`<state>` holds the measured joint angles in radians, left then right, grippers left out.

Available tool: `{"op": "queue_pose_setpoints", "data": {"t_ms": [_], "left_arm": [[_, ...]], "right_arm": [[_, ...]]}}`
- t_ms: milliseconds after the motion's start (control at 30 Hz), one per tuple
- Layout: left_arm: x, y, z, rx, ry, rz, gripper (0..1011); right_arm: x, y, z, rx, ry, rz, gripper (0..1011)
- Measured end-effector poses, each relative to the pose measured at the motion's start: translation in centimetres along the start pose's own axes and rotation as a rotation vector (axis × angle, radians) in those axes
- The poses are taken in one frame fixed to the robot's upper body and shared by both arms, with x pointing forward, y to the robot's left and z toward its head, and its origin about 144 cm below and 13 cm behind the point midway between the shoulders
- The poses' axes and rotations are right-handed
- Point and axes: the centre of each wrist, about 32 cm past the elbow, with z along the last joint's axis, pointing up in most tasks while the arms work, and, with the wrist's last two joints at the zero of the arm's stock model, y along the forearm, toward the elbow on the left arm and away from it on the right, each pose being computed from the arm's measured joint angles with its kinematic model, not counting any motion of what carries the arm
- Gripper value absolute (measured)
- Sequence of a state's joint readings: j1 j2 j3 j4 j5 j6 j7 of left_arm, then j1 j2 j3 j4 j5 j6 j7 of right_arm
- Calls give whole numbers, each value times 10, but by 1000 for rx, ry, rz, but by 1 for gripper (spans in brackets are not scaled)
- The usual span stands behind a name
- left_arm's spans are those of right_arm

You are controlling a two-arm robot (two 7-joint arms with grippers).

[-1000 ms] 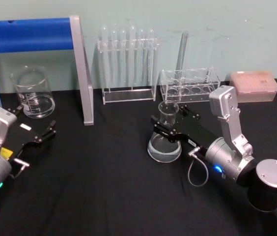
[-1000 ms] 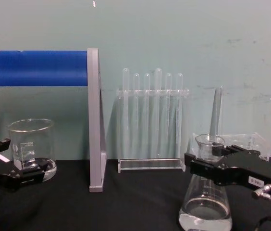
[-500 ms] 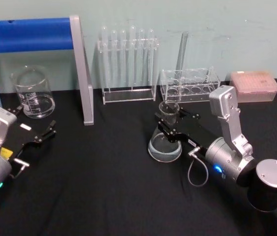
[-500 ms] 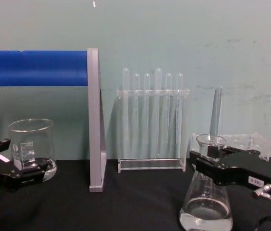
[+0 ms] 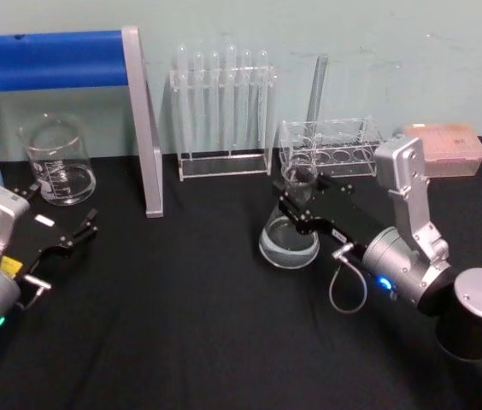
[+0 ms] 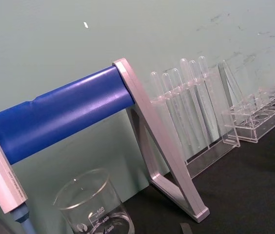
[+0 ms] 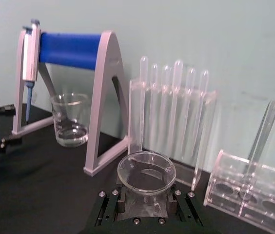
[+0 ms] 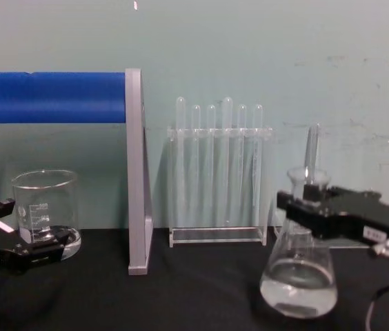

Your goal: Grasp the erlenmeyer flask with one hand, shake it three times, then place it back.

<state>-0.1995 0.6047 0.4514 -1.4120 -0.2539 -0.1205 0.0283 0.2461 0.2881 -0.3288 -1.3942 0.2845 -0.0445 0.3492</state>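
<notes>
The clear glass conical erlenmeyer flask (image 5: 289, 242) hung right of centre, its neck clamped between the shut fingers of the black two-fingered right gripper (image 5: 299, 199). From the chest view its wide base (image 8: 298, 283) appeared just clear of the black cloth (image 5: 190, 325), with a little clear liquid pooled in the bottom.

The hold was on smooth, narrow glass under the flared rim. A sharp shake could probably let the neck slide or twist in the jaws. The mouth was open, so hard swings could throw liquid out. The low clear acrylic rack (image 5: 331, 145) stood just beyond the flask, and a far-going stroke might knock it. The tall rack of glass test tubes (image 5: 222, 94), farther left, looked safer.

The left gripper (image 5: 57, 213) lay parked at the near left beside the short glass beaker (image 5: 57, 162), its fingers apart.

Against a second earlier, the flask had come up off the cloth and shifted slightly farther and rightward with the right gripper, rim now higher against the wall. The left gripper had not moved.
</notes>
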Motion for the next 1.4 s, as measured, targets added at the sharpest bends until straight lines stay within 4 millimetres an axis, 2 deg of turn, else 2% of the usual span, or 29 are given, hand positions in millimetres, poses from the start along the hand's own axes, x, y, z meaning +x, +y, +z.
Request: {"op": "queue_pose_setpoints", "data": {"t_ms": [300, 700, 1067, 1400], "left_arm": [[0, 0, 0, 0, 0, 0, 1001], [0, 0, 0, 0, 0, 0, 1001], [0, 0, 0, 0, 0, 0, 1001], [0, 0, 0, 0, 0, 0, 1001]], "right_arm": [[1, -5, 15, 47, -7, -5, 449], [-1, 0, 14, 34, -14, -17, 449], [-21, 9, 16, 33, -7, 29, 449], [-44, 7, 18, 42, 6, 151, 449]]}}
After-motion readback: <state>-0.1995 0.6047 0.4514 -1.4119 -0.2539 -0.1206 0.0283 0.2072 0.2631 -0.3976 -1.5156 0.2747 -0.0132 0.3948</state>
